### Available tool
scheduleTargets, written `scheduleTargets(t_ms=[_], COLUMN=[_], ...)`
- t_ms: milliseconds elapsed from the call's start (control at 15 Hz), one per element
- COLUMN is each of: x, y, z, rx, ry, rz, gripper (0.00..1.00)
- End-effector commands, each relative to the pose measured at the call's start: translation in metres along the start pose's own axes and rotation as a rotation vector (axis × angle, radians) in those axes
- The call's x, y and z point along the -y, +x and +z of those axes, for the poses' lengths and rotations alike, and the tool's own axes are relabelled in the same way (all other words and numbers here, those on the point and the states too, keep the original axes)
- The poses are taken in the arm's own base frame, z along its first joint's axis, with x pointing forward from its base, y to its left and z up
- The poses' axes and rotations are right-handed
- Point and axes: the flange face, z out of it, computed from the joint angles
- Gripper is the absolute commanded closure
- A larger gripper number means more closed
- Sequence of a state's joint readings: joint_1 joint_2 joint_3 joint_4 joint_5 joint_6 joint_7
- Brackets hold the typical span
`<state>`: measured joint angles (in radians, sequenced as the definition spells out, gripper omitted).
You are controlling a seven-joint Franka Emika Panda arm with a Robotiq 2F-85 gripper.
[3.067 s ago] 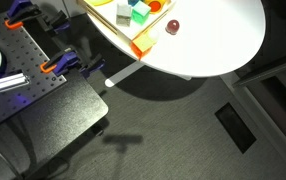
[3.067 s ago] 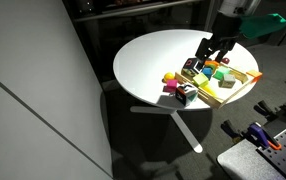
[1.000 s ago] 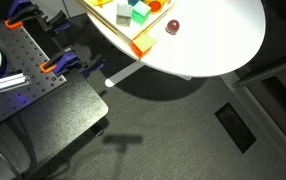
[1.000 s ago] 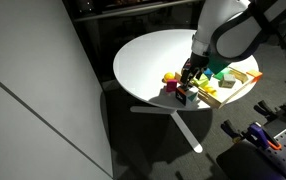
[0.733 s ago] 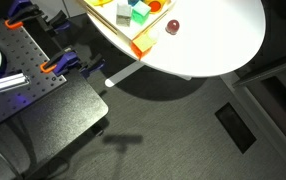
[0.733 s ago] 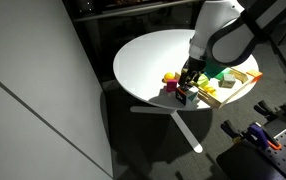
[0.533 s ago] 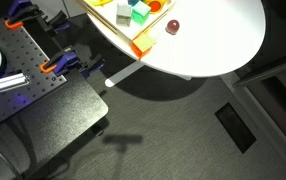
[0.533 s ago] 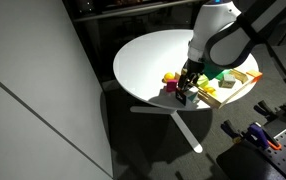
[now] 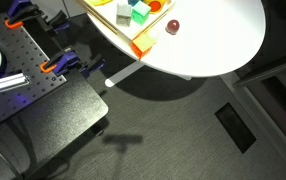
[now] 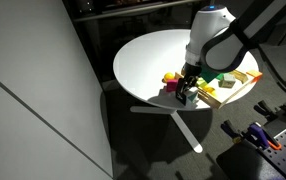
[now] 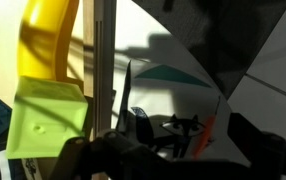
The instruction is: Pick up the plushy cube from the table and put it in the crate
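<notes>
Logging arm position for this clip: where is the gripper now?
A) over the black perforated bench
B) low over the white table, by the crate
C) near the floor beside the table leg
B: in an exterior view the gripper hangs low over the table, next to the crate.

A white robot arm [image 10: 221, 35] reaches in from the upper right in an exterior view. Its rounded upper joint sits high, and its last section slopes down and to the left. At the end, a black gripper [image 10: 187, 92] points downward. In the wrist view the gripper appears only as dark, blurred shapes along the bottom edge, so it is unclear whether its fingers are apart or together.
</notes>
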<state>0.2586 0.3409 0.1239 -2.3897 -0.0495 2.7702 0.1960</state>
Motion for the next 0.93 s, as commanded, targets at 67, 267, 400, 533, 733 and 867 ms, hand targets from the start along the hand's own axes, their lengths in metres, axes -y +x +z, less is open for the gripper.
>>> scheduleTargets(t_ms=[67, 267, 400, 533, 733, 867], x=[-0.001, -0.005, -0.006, -0.007, -0.008, -0.009], y=[0.006, 0.006, 0.005, 0.003, 0.001, 0.002], z=[0.003, -0.002, -0.007, -0.014, -0.022, -0.031], rx=[0.007, 0.015, 0.022, 0.031, 0.044, 0.046], ry=[-0.032, -0.038, -0.033, -0.024, -0.02, -0.014], rz=[0.01, 0.026, 0.031, 0.033, 0.038, 0.046], gripper=[0.25, 0.51, 0.64, 0.79, 0.94, 0.99])
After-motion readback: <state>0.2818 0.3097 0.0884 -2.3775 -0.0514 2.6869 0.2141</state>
